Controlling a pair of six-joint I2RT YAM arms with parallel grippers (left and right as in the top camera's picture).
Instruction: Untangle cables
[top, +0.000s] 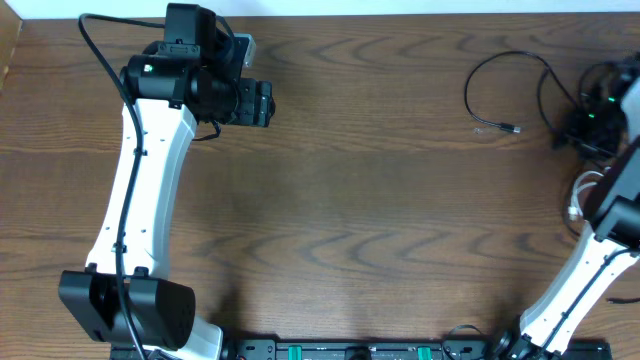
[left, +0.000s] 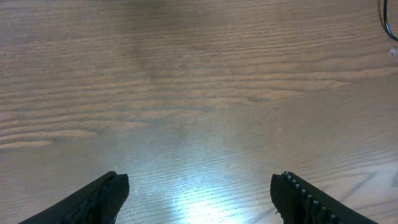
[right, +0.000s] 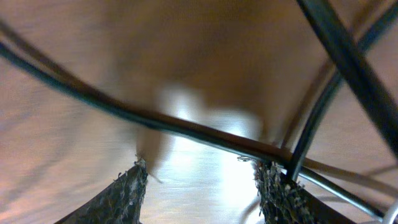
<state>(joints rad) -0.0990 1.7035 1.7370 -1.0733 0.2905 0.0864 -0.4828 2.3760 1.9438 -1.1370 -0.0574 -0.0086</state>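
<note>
The thin black cables (right: 205, 134) lie tangled at the overhead frame's upper right. One strand runs crosswise just ahead of the right gripper (right: 202, 168), its jaws spread, clasping nothing. The left gripper (left: 200, 180), also spread, sits far off, upper left.

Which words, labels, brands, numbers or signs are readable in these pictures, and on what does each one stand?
No text is readable in any view.
Left arm, right arm, table and cables: no marks visible.
Green parts on the black bar: too small to tell.
</note>
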